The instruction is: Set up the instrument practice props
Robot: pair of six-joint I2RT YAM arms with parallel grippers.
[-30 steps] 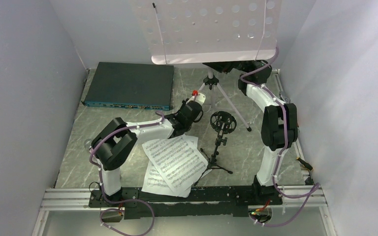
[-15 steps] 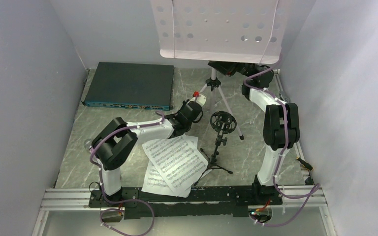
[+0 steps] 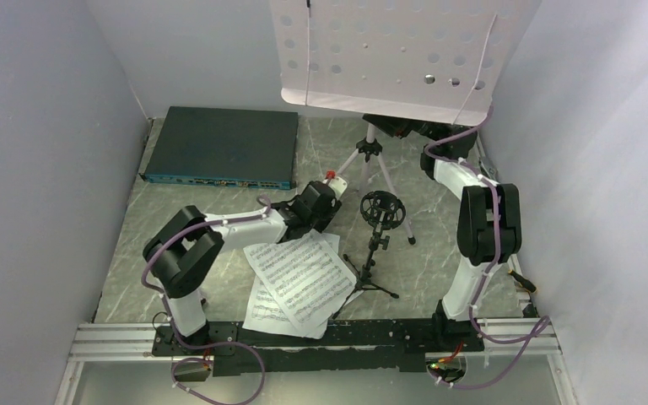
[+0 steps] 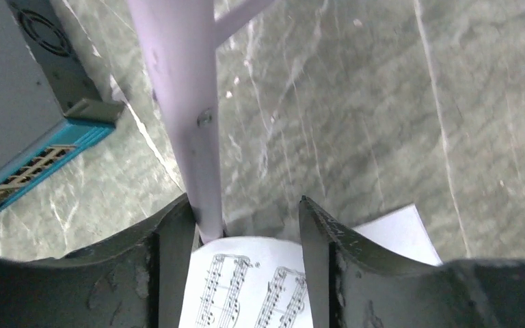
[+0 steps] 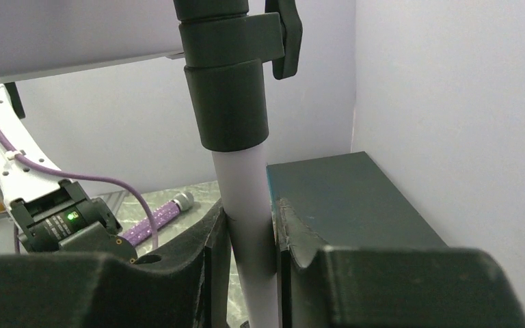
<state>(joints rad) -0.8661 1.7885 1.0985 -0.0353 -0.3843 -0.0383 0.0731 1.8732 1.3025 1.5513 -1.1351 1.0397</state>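
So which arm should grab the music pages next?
Probably left. The left gripper is open and hangs right over the pages. The right gripper is busy, shut on the stand pole, farther from them.

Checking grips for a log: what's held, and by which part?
Right end effector clamps the music stand by its lilac pole, below the black collar. Left end effector holds nothing; a stand leg sits beside one finger.

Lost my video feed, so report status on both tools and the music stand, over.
Left tool open, stand leg beside one finger. Right tool shut on music stand pole. Mic stand and sheet-music pages close by the legs.
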